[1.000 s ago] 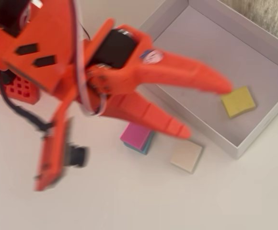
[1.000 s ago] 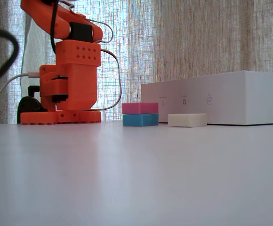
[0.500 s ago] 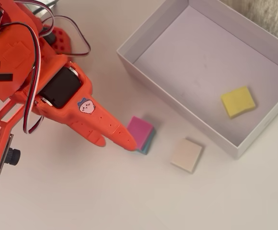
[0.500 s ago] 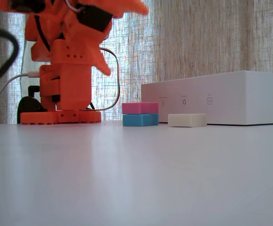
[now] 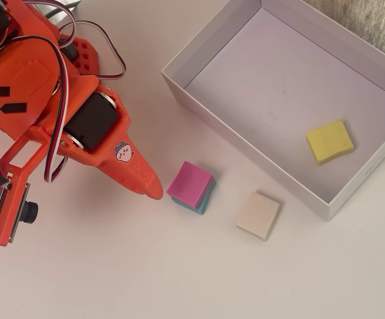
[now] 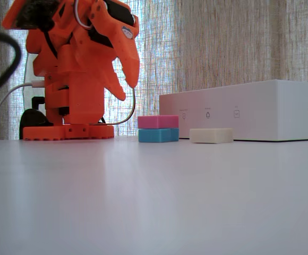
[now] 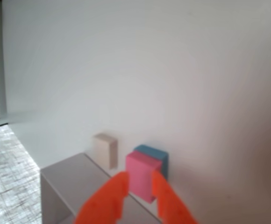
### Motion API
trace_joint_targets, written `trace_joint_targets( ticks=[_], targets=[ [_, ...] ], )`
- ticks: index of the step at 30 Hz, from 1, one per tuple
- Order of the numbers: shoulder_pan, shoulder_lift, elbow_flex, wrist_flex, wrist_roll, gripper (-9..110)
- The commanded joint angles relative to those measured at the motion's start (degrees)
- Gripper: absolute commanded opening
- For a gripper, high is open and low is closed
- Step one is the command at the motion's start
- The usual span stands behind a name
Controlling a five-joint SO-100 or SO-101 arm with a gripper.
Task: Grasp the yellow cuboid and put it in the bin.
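Note:
The yellow cuboid (image 5: pixel 328 141) lies flat inside the bin (image 5: pixel 279 80), near its right end in the overhead view; the white wall of the bin (image 6: pixel 249 109) hides it in the fixed view. My orange gripper (image 5: pixel 154 191) hovers just left of the pink-on-teal stack, well away from the bin. Seen from the side, the gripper (image 6: pixel 128 90) points downward above the table, its tips slightly apart. In the wrist view the gripper (image 7: pixel 139 179) is open with nothing between its fingers, and the pink block shows through the gap.
A pink block (image 5: pixel 191 184) sits on a teal one (image 5: pixel 206 199) in front of the bin. A beige flat block (image 5: pixel 259 214) lies to their right. The arm's base (image 6: pixel 69 130) and cables stand at the left.
The arm has drawn back from a raised, reaching pose. The gripper has swung back and down, and now points at the table near the stack. The blocks and the bin stayed put.

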Motion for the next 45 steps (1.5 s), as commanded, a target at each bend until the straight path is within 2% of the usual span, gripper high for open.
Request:
trace_joint_targets(
  ticks=[1,2,45],
  targets=[
    [-0.62,-0.18,-0.26,-0.26,0.09,-4],
    [-0.88,-0.18,-0.26,-0.26,-0.09,-8],
    [-0.88,-0.18,-0.26,-0.26,0.09,-8]
  ],
)
